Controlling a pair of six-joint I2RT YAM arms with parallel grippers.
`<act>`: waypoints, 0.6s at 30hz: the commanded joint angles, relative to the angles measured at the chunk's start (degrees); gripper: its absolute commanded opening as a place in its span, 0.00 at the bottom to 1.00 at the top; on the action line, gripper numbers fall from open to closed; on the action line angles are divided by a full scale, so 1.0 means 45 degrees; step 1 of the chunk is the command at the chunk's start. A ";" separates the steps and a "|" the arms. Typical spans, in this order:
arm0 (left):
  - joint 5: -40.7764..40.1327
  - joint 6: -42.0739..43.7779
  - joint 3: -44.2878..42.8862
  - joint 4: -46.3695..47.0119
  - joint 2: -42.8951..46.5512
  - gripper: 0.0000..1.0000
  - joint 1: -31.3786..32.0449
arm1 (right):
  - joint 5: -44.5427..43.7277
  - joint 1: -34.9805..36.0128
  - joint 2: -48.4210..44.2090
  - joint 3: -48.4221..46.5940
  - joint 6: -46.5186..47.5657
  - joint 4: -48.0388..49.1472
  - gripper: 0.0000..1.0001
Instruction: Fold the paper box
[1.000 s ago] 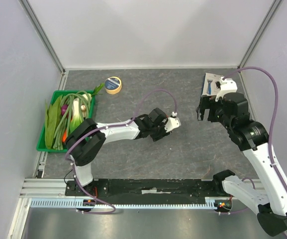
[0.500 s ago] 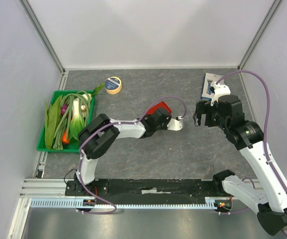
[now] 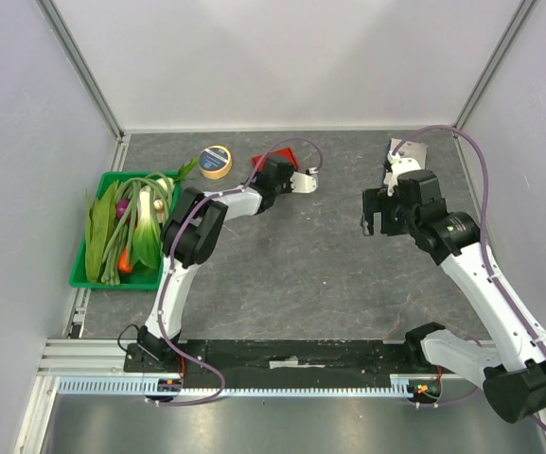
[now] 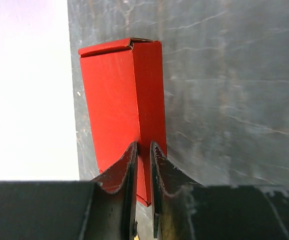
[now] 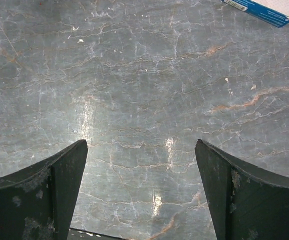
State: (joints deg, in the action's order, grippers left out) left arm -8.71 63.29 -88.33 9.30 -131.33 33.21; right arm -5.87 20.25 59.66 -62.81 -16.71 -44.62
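The shiny red cardboard paper box (image 4: pixel 121 110) looked nearly folded. My left gripper (image 4: pixel 143 149) was shut right by it; my right gripper (image 5: pixel 140 146) gaped wide.

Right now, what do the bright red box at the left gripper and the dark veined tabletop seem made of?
Bright red box: thin card, smooth with a slight sheen; sharp creases and a thin flap edge show. Dark veined tabletop: stone or stone-print laminate, I cannot tell which; pale veins, glossy glare patches.

White arms (image 3: pixel 485 284), black joints (image 3: pixel 443 227) — purple cables (image 3: pixel 433 128)
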 commanded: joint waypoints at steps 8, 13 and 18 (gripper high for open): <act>0.0491 0.1698 -0.0490 0.0761 -0.1207 0.31 -0.1013 | 0.0190 -0.0027 0.0824 -0.0262 -0.0036 0.0755 0.96; 0.0178 0.0062 0.0410 0.2445 0.1054 0.57 -0.0916 | 0.0036 -0.0027 0.0397 0.0050 -0.0115 0.0853 0.96; 0.0568 -0.3433 0.0821 0.0280 0.4413 0.73 -0.0409 | -0.0883 -0.0027 -0.0269 0.0246 0.0236 0.0620 0.98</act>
State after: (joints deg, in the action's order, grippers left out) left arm -7.53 61.69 -84.23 13.41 -126.54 29.36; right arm -6.50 20.25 61.52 -61.91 -16.88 -42.87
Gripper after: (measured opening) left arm 0.721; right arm 0.966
